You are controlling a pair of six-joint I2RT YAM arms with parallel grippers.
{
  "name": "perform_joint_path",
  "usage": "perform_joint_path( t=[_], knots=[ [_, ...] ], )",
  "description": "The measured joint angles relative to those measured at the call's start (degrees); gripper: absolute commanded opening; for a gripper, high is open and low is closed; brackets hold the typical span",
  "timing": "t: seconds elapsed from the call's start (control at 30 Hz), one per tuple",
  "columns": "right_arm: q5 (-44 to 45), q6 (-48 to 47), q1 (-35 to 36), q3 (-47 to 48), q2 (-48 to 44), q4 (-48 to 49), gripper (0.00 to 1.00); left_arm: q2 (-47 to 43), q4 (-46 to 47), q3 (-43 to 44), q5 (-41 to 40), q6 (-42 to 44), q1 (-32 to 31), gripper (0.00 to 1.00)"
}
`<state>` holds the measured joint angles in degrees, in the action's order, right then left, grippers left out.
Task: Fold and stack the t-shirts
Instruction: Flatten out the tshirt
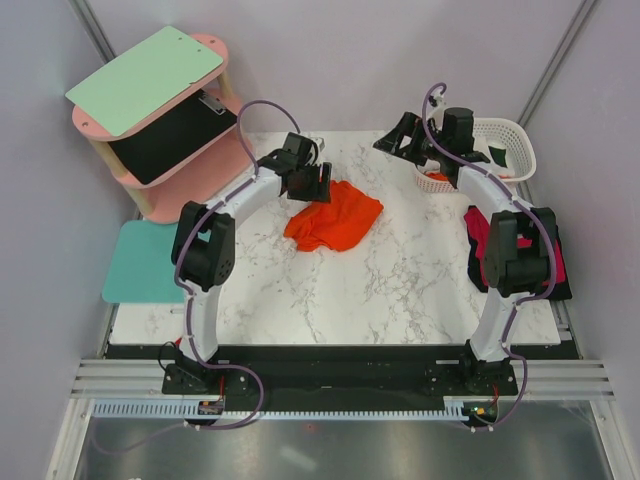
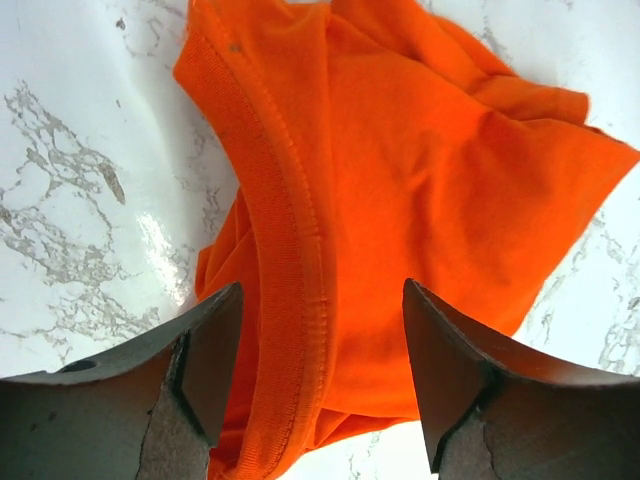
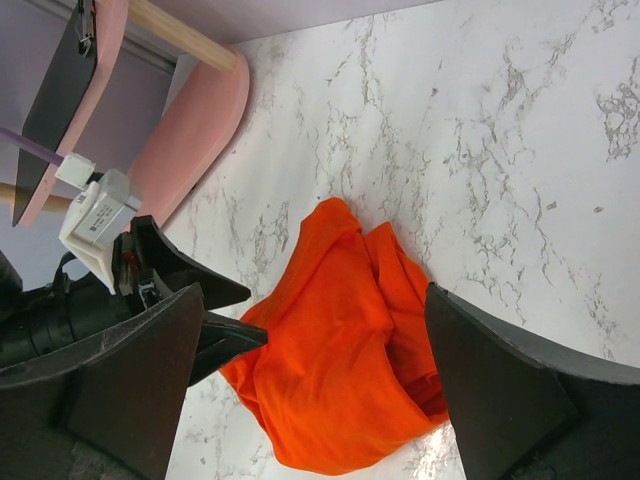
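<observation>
Crumpled orange t-shirt (image 1: 333,216) centre | left gripper (image 2: 322,300) nearer, just above its collar (image 2: 290,250), jaws parted, empty | right gripper (image 3: 315,295) far right, wide open, empty

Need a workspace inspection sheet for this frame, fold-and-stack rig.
Surface: white marble-pattern table.
Job's things: orange t-shirt crumpled mid-table; red t-shirt and black t-shirt piled at right edge, partly hidden by the arm.
Clutter: white basket far right; teal mat at left edge; pink shelf with green board.
Hands: left hand open, straddling the orange collar; right hand open, holding nothing.
Cables: purple cables looped along both arms.
Surroundings: grey walls.
</observation>
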<state>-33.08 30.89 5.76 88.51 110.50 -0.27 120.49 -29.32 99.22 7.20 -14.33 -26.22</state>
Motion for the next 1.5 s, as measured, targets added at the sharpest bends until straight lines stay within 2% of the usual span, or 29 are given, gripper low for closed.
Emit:
perform_joint_path(
  t=[0.2, 0.3, 0.33, 0.4, 0.7, 0.8, 1.07, 1.17, 1.3, 1.4, 1.5],
  knots=[
    [-0.6, 0.7, -0.2, 0.0, 0.0, 0.7, 0.98, 2.3, -2.2, 0.9, -1.9, 0.6, -0.6, 0.69],
    [-1.0, 1.0, -0.3, 0.0, 0.0, 0.9, 0.98, 3.6, -2.9, 1.3, -2.7, 0.8, -1.2, 0.43],
    [-1.1, 1.1, -0.4, -0.1, 0.0, 1.0, 0.98, 4.1, -3.3, 1.4, -2.8, 1.0, -1.3, 0.22],
    [-1.2, 1.2, -0.6, -0.3, 0.0, 1.3, 0.98, 4.7, -3.8, 1.7, -2.8, 1.2, -1.6, 0.02],
    [0.2, 1.1, -2.5, -3.1, -0.9, 2.0, 0.98, 4.7, -6.1, 7.4, -2.6, 1.8, -5.1, 0.02],
    [2.7, 0.8, -4.9, -4.1, -1.6, 2.0, 0.98, 4.0, -6.6, 13.3, -1.5, 1.8, -9.6, 0.02],
    [13.7, 0.9, -15.2, -6.2, -2.7, 2.0, 0.98, 2.1, -7.4, 36.4, 6.8, 1.8, -25.0, 0.02],
    [16.6, 1.2, -17.9, -8.3, -4.2, 2.4, 0.98, -2.0, -7.0, 40.0, 6.4, 1.8, -27.0, 0.02],
    [18.0, 2.5, -19.2, -11.8, -5.7, 3.9, 0.98, -10.7, -5.2, 41.0, 4.2, 1.8, -23.2, 0.02],
    [17.9, 3.5, -19.2, -12.9, -5.7, 4.5, 0.98, -16.4, -3.1, 40.8, 3.1, 1.7, -16.1, 0.02],
    [17.2, 4.5, -19.1, -13.2, -5.7, 5.4, 0.98, -22.0, 0.0, 35.1, 1.6, 0.7, -7.1, 0.02]
  ],
)
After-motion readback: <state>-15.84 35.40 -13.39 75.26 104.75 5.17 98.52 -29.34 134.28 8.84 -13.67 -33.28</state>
